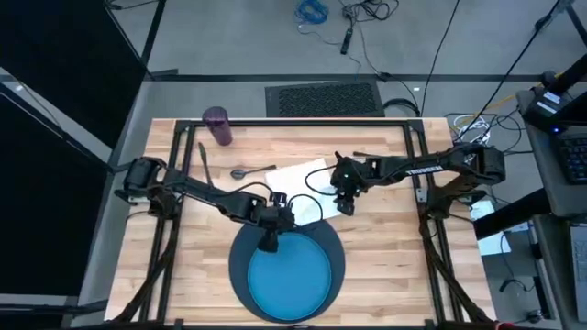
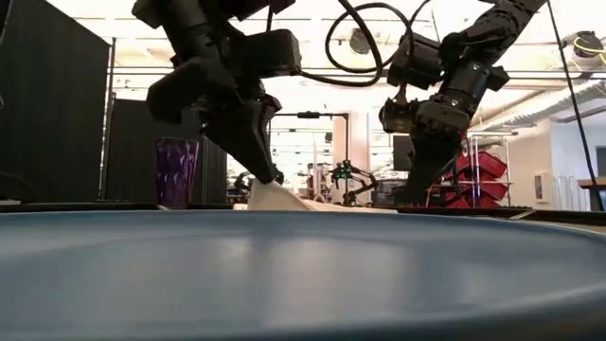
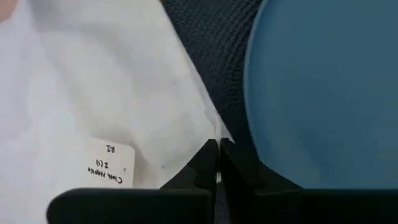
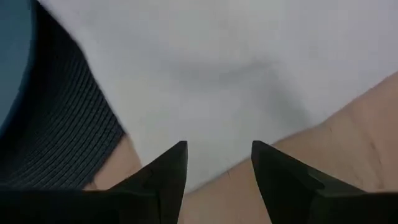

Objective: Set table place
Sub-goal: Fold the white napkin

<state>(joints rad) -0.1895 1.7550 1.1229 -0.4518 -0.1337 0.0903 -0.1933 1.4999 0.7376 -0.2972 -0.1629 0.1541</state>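
Overall light: bright, even, from overhead.
Low view backlight: pale ceiling and far room glare; both dark arms read as silhouettes.
Low view foreground: bright blue round plate [image 2: 303, 275] out of focus, soft sheen.
Wrist views: white cloth napkin [image 3: 93, 93] blurred, faint soft shadows.

Floor grate [image 1: 323, 99] — blue cable [image 1: 312, 11].

Two dark arms, long and thin, with black looping cables. White lettering on right arm [image 1: 431, 168]. Pointed black fingers [image 4: 163, 174].
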